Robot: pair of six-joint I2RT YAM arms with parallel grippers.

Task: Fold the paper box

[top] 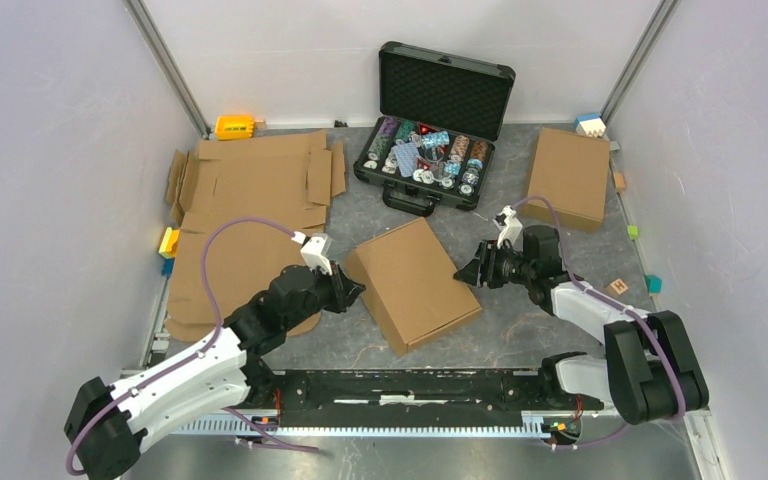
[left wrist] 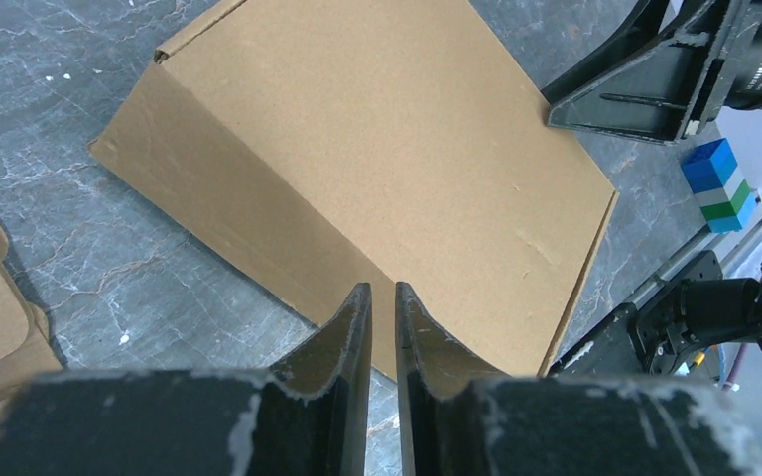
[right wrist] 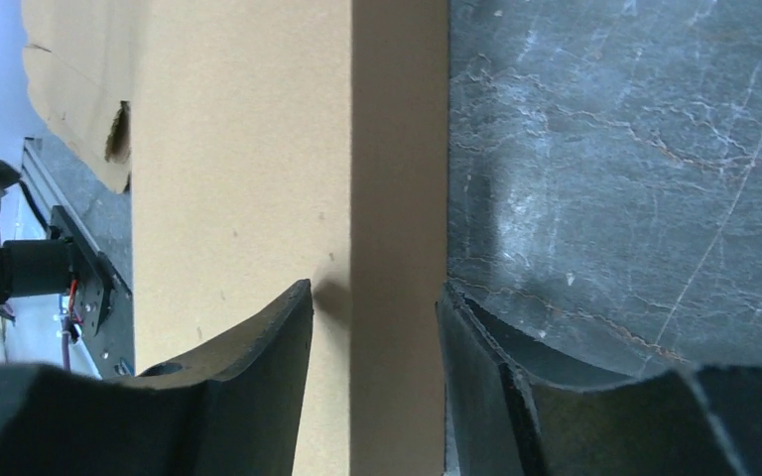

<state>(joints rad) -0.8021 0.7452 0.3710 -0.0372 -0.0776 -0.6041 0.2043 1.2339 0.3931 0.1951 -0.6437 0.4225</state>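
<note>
The paper box (top: pixel 412 283), plain brown cardboard, lies closed on the grey table between both arms. It also shows in the left wrist view (left wrist: pixel 407 149) and the right wrist view (right wrist: pixel 238 149). My left gripper (top: pixel 354 291) is at the box's near-left side wall. Its jaws (left wrist: pixel 382 290) are almost together with nothing between them. My right gripper (top: pixel 464 272) is at the box's right edge. It is open (right wrist: pixel 375 288), with one finger over the lid and the other over the table, astride the box's side wall.
Flat unfolded cardboard sheets (top: pixel 250 190) lie at the left. A second closed brown box (top: pixel 567 177) sits at the back right. An open black case with colourful chips (top: pixel 425 150) stands at the back centre. Small coloured blocks (top: pixel 653 284) lie along the walls.
</note>
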